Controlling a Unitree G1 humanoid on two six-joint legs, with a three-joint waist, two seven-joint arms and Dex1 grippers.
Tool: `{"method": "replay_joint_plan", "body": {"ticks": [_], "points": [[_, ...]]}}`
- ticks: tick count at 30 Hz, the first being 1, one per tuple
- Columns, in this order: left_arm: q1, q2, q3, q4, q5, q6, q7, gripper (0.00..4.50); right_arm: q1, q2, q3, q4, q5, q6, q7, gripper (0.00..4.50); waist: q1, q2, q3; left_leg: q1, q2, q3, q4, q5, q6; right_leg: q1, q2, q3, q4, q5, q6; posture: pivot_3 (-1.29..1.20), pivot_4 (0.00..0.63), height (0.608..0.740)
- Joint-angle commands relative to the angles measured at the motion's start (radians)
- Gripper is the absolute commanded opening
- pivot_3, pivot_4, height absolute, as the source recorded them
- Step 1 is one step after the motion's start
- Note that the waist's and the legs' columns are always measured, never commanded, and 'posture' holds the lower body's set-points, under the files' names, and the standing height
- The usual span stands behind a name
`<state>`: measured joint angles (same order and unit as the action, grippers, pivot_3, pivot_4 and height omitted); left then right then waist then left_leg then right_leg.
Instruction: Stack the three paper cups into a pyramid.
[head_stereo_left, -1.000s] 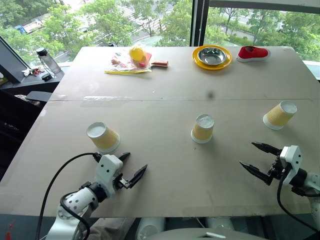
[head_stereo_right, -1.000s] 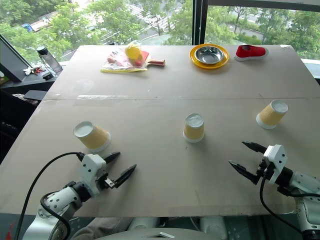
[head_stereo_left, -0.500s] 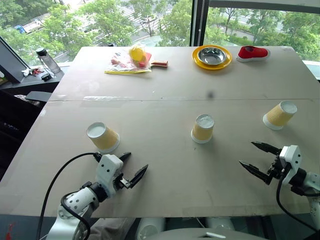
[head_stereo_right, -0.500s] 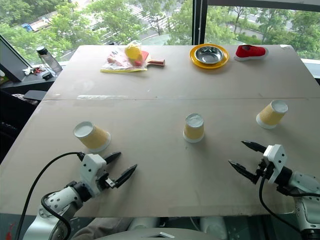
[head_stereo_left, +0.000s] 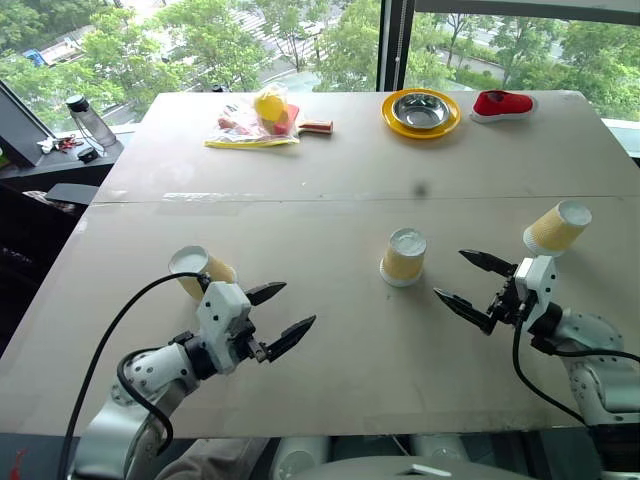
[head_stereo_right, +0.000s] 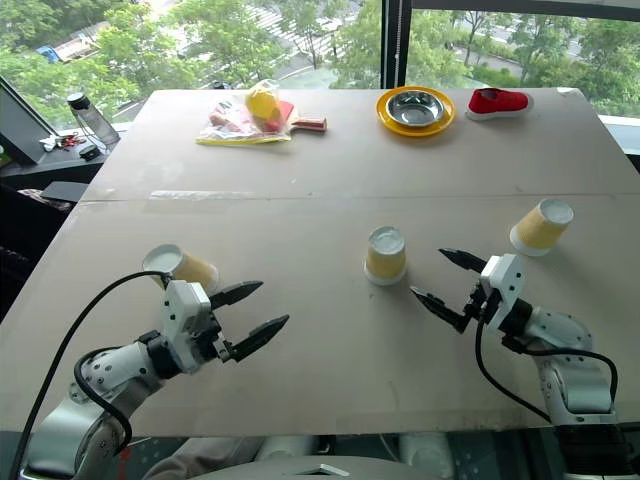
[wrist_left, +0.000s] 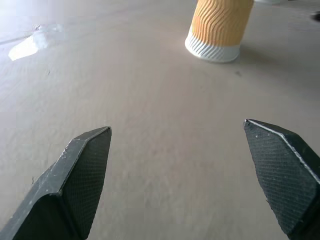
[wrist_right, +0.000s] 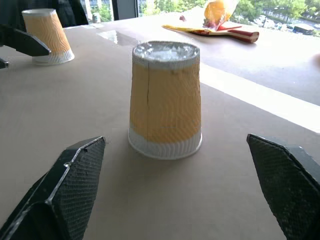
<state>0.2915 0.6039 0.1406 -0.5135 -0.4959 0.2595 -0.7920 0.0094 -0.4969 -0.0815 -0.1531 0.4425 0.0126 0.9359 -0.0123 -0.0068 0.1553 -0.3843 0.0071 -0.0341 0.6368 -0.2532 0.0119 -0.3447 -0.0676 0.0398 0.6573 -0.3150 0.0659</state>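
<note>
Three paper cups (head_stereo_left: 404, 257) stand upside down, apart; both grippers' fingers (head_stereo_left: 472, 309) gape empty.

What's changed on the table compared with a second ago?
Both arms moved in over the table. The right gripper swung left toward the middle cup and now faces it, jaws open. The left gripper rose and shifted right, also open, passing in front of the left cup. Nothing was grasped. All three cups, including the right cup, stayed put upside down, as did the bowl.
</note>
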Motion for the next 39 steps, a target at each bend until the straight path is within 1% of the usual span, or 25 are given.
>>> {"method": "replay_joint_plan", "body": {"ticks": [1,4,7,15,16,17,18,19,21,22,27,34,38,39], "points": [[-0.058,0.082,0.032,-0.098,-0.129,0.078,-0.077,4.37,-0.098,0.053,0.066,-0.035,-0.043,0.095,-0.108,4.50,-0.001,-0.003,0.002,-0.001,0.000,-0.001,0.000,0.000,0.000,-0.001,0.001,-0.001,0.000,0.000,0.000,0.00,0.150,0.740],[-0.118,0.123,0.053,-0.128,-0.197,0.128,-0.088,4.37,-0.146,0.085,0.094,-0.016,-0.051,0.103,-0.119,4.50,0.000,-0.003,0.002,-0.003,0.000,-0.001,0.000,0.000,0.000,-0.004,0.002,-0.001,0.001,0.000,0.000,0.00,0.150,0.740],[-0.170,0.141,0.063,-0.146,-0.248,0.165,-0.086,4.37,-0.188,0.115,0.118,0.015,-0.066,0.101,-0.135,4.50,-0.001,-0.003,0.002,-0.004,0.000,-0.001,0.000,0.000,0.000,-0.004,0.005,-0.002,0.000,0.000,0.000,0.00,0.150,0.740],[-0.212,0.161,0.062,-0.167,-0.265,0.203,-0.077,4.37,-0.234,0.151,0.137,0.080,-0.102,0.073,-0.139,4.50,-0.003,-0.003,0.002,-0.004,0.000,0.000,0.000,0.000,0.000,-0.006,0.007,-0.004,0.002,0.000,0.000,0.00,0.150,0.740],[-0.214,0.161,0.063,-0.168,-0.265,0.204,-0.076,4.50,-0.237,0.153,0.136,0.086,-0.104,0.069,-0.138,3.97,-0.003,-0.003,0.002,-0.005,0.000,0.000,0.000,0.000,0.000,-0.006,0.007,-0.004,0.002,0.000,0.000,0.00,0.150,0.740],[-0.216,0.160,0.065,-0.170,-0.267,0.206,-0.076,4.50,-0.238,0.153,0.135,0.091,-0.104,0.067,-0.136,3.65,-0.003,-0.003,0.002,-0.005,0.000,0.000,0.000,0.000,0.000,-0.006,0.007,-0.004,0.002,0.000,0.000,0.00,0.150,0.740],[-0.217,0.160,0.067,-0.172,-0.268,0.207,-0.076,4.50,-0.238,0.153,0.134,0.093,-0.101,0.065,-0.130,3.05,-0.003,-0.003,0.002,-0.005,0.000,0.000,0.000,0.000,0.000,-0.006,0.007,-0.004,0.002,0.000,0.000,0.00,0.150,0.740],[-0.218,0.159,0.068,-0.174,-0.269,0.209,-0.077,4.50,-0.238,0.152,0.134,0.095,-0.099,0.064,-0.125,2.69,-0.003,-0.003,0.002,-0.004,0.000,0.000,0.000,0.000,0.000,-0.006,0.007,-0.004,0.003,0.000,0.000,0.00,0.150,0.740],[-0.219,0.159,0.068,-0.174,-0.268,0.209,-0.079,4.50,-0.239,0.152,0.133,0.099,-0.099,0.059,-0.119,1.81,-0.003,-0.003,0.002,-0.004,0.000,0.000,0.000,0.000,0.000,-0.007,0.007,-0.004,0.003,0.000,0.000,0.00,0.150,0.740],[-0.216,0.159,0.068,-0.174,-0.264,0.206,-0.079,4.50,-0.241,0.153,0.134,0.101,-0.098,0.058,-0.117,1.70,-0.003,-0.003,0.002,-0.004,0.000,0.000,0.000,0.000,0.000,-0.007,0.007,-0.004,0.003,0.000,0.000,0.00,0.150,0.740],[-0.194,0.143,0.085,-0.170,-0.247,0.194,-0.054,4.50,-0.288,0.185,0.155,0.131,-0.113,0.046,-0.123,1.70,-0.005,-0.002,0.002,-0.004,0.000,0.000,0.000,0.000,0.000,-0.007,0.007,-0.004,0.003,0.000,0.000,0.00,0.150,0.740],[-0.201,0.100,0.107,-0.158,-0.220,0.229,0.090,4.50,-0.484,0.301,0.230,0.323,-0.211,0.014,-0.175,1.70,-0.015,-0.003,0.003,-0.004,0.001,0.000,0.000,0.000,0.000,-0.008,0.009,-0.002,0.005,0.000,0.000,0.00,0.150,0.740],[-0.217,0.081,0.107,-0.146,-0.195,0.254,0.172,4.50,-0.599,0.364,0.246,0.452,-0.257,0.000,-0.216,1.70,-0.017,-0.003,0.002,-0.008,0.001,0.000,0.001,0.001,-0.001,-0.012,0.009,-0.002,0.006,0.000,0.001,0.00,0.150,0.740],[-0.218,0.081,0.104,-0.143,-0.184,0.258,0.183,4.50,-0.621,0.376,0.245,0.476,-0.267,0.004,-0.231,1.70,-0.018,-0.003,0.002,-0.010,0.001,0.000,0.001,0.003,-0.005,-0.015,0.009,-0.002,0.006,0.000,0.001,0.00,0.150,0.740]]}}
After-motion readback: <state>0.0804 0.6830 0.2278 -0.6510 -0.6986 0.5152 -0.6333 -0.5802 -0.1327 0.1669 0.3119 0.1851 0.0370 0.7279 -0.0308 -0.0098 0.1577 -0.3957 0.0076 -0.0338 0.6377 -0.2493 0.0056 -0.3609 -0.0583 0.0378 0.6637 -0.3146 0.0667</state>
